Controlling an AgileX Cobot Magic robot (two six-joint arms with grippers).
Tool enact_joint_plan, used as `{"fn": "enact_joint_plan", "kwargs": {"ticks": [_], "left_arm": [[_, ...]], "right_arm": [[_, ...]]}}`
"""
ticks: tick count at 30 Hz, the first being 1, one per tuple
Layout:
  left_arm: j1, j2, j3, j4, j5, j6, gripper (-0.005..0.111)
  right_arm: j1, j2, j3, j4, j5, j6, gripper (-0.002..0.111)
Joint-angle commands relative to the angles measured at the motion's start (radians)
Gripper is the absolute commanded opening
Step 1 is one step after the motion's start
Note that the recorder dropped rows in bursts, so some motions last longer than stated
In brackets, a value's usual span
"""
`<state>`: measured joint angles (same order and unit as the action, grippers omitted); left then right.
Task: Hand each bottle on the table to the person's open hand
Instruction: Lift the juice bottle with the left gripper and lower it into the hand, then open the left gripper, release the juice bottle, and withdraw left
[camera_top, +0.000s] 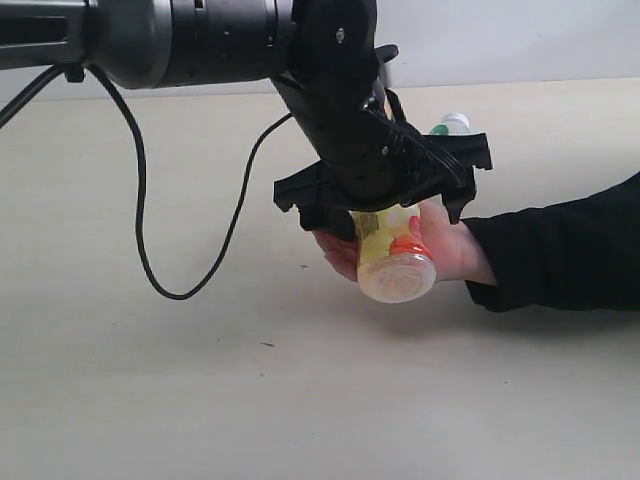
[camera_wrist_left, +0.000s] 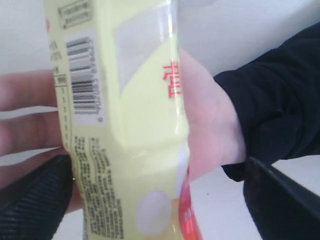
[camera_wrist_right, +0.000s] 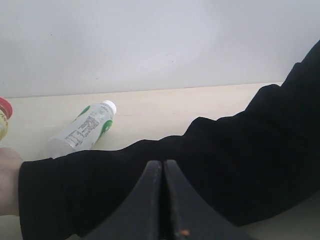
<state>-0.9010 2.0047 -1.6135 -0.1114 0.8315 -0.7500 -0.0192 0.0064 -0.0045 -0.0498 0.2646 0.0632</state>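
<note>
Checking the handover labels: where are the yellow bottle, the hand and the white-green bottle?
yellow bottle (camera_wrist_left: 140, 110), left wrist view, its label
hand (camera_top: 455, 250), exterior view, palm near the wrist
white-green bottle (camera_wrist_right: 84, 131), right wrist view, its label

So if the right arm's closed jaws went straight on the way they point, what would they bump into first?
Probably the person's black sleeve, which lies straight across the right jaws' path. The picture cannot settle how near it is.
</note>
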Motion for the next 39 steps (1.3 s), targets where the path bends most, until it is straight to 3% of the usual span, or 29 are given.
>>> {"fn": "enact_joint_plan", "kwargs": {"ticks": [1, 10, 21, 25, 30, 34, 39], "left_arm": [[0.010, -0.020, -0.023, 0.005, 0.009, 0.035, 0.089], [0.017, -0.101, -0.029, 0.057, 0.057, 0.108, 0.089], [0.017, -0.216, -0.029, 0.088, 0.202, 0.398, 0.085], [0.017, -0.266, -0.004, 0.195, 0.288, 0.417, 0.060], [0.017, -0.364, 0.101, 0.294, 0.290, 0.397, 0.001], [0.017, -0.488, 0.240, 0.314, 0.174, 0.397, 0.001], [0.017, -0.733, 0.522, 0.356, -0.232, 0.347, 0.001]], "right_arm": [[-0.005, -0.006, 0.005, -0.002, -0.008, 0.002, 0.000], [-0.005, -0.006, 0.005, -0.002, -0.005, 0.002, 0.000], [-0.005, -0.006, 0.005, -0.002, -0.005, 0.002, 0.000], [-0.005, -0.006, 0.005, -0.002, -0.005, 0.002, 0.000], [-0.005, -0.006, 0.005, -0.002, -0.005, 0.002, 0.000], [-0.005, -0.006, 0.005, -0.002, -0.005, 0.002, 0.000], [-0.005, -0.006, 0.005, -0.002, -0.005, 0.002, 0.000]]}}
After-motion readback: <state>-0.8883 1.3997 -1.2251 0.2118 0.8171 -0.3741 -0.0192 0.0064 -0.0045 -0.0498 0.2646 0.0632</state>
